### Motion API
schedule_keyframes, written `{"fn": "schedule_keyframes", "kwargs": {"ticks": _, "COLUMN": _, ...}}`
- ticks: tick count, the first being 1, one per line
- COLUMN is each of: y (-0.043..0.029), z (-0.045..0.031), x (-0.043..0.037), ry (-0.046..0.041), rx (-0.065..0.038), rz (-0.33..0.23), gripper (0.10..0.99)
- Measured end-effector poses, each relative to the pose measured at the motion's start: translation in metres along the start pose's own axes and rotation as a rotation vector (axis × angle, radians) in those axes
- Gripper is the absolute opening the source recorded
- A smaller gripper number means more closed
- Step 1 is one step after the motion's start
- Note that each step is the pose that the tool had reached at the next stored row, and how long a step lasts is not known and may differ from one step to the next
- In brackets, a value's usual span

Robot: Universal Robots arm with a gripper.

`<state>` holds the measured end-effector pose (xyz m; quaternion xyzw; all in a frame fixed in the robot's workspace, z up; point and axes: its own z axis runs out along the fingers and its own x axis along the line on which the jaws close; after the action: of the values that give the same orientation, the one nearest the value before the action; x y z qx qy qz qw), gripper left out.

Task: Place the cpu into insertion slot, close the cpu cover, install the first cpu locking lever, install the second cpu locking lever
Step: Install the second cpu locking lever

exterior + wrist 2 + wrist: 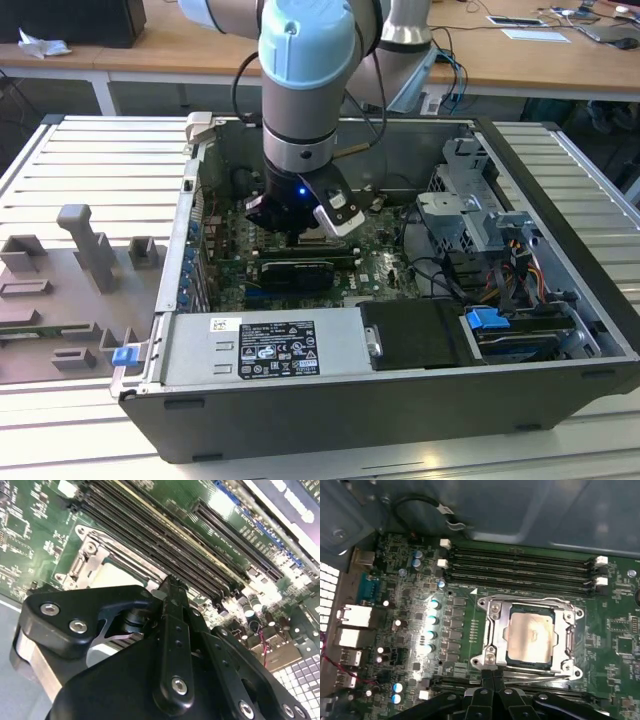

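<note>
In the first wrist view the cpu (530,639) sits flat in its socket on the green motherboard (465,645), w/ the cpu cover (495,630) closed down around it so the pale metal face shows thru the window cut-out. The gripper (493,677) is right at the socket's edge, just beside the cover frame, fingers pressed together and holding nothing. In the exterior view the arm (305,90) reaches down into the open pc case (400,410), gripper low over the board.
</note>
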<state>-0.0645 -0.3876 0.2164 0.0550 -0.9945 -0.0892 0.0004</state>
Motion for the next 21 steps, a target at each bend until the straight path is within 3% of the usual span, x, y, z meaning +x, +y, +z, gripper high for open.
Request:
{"fn": "schedule_keyframes", "kwargs": {"ticks": 4, "y": -0.0017, "z": 0.003, "x": 0.0037, "ry": -0.0014, "rx": -0.013, "rz": -0.009, "gripper": 0.106}}
{"fn": "schedule_keyframes", "kwargs": {"ticks": 9, "y": -0.0061, "z": 0.0078, "x": 0.0068, "ry": -0.007, "rx": -0.042, "rz": -0.022, "gripper": 0.106}}
{"fn": "schedule_keyframes", "kwargs": {"ticks": 15, "y": -0.0108, "z": 0.0107, "x": 0.0107, "ry": -0.0132, "rx": -0.065, "rz": -0.034, "gripper": 0.106}}
{"fn": "schedule_keyframes", "kwargs": {"ticks": 17, "y": -0.0111, "z": 0.0116, "x": 0.0108, "ry": -0.0136, "rx": -0.07, "rz": -0.036, "gripper": 0.106}}
{"fn": "schedule_keyframes", "kwargs": {"ticks": 19, "y": -0.0113, "z": 0.0129, "x": 0.0108, "ry": -0.015, "rx": -0.083, "rz": -0.039, "gripper": 0.106}}
{"fn": "schedule_keyframes", "kwargs": {"ticks": 21, "y": -0.0114, "z": 0.014, "x": 0.0108, "ry": -0.0157, "rx": -0.09, "rz": -0.041, "gripper": 0.106}}
